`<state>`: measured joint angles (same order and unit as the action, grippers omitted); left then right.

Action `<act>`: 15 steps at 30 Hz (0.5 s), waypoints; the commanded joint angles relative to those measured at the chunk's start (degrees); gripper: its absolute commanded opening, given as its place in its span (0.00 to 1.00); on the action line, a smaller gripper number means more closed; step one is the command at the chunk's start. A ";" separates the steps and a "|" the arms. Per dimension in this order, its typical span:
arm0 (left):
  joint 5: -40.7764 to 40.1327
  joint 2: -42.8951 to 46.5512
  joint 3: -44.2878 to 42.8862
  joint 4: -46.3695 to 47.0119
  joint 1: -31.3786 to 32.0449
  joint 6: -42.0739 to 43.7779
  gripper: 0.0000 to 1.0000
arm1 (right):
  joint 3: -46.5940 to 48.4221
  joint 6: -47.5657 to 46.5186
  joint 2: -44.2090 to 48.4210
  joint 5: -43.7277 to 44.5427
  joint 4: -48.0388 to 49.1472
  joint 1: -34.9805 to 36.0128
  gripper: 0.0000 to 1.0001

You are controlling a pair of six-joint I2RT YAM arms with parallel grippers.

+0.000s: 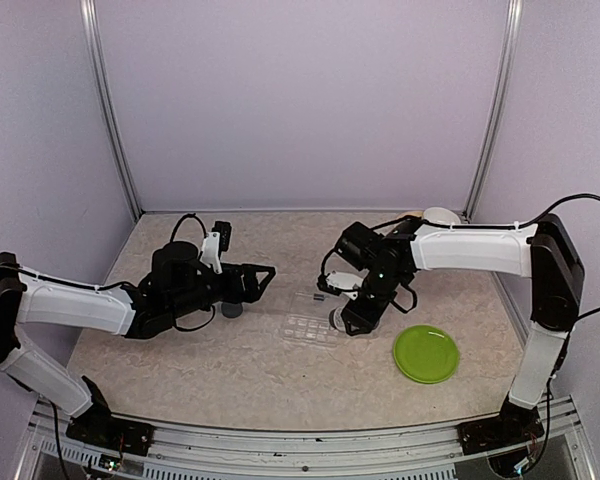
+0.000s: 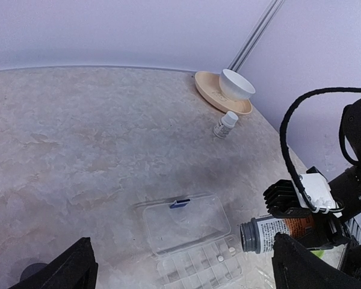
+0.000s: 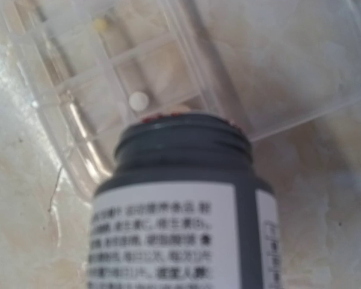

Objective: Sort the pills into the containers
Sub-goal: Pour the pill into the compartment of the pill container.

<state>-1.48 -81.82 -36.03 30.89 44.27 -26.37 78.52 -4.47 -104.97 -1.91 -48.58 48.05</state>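
Currently right gripper clamping tipped bottle over organiser; left gripper gaping, empty. Overtilting risking pills flooding one compartment.

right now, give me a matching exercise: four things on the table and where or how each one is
1 green plate
2 white bowl
3 pill organiser
4 dark bottle

a tilted in the right gripper
b lid open, pills inside
c on a tan saucer, far corner
d nothing on it, right of the organiser

Pairs: 1-d, 2-c, 3-b, 4-a
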 commanded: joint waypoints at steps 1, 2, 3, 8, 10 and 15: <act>0.85 -0.23 0.61 1.87 -0.33 -0.26 0.99 | 1.53 -0.01 -1.30 0.48 -1.58 0.73 0.00; 0.87 -0.22 0.69 1.89 -0.33 -0.24 0.99 | 1.46 -0.01 -1.51 0.43 -1.60 0.72 0.00; 0.86 -0.21 0.70 1.89 -0.33 -0.30 0.99 | 1.56 -0.01 -1.81 0.43 -1.62 0.70 0.00; 0.73 -0.12 0.87 1.93 -0.33 -0.19 0.99 | 2.20 -0.01 -2.88 0.80 -2.09 0.76 0.00; 0.64 -0.10 0.96 1.89 -0.40 -0.17 0.99 | 2.45 -0.01 -3.20 1.21 -2.44 0.74 0.00; 0.70 -0.27 1.05 2.13 -0.41 -0.27 0.99 | 3.10 -0.01 -3.42 1.40 -2.74 0.79 0.00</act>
<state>-1.45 -81.82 -35.59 31.46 44.27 -26.57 80.23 -4.47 -106.94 -1.32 -49.95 48.27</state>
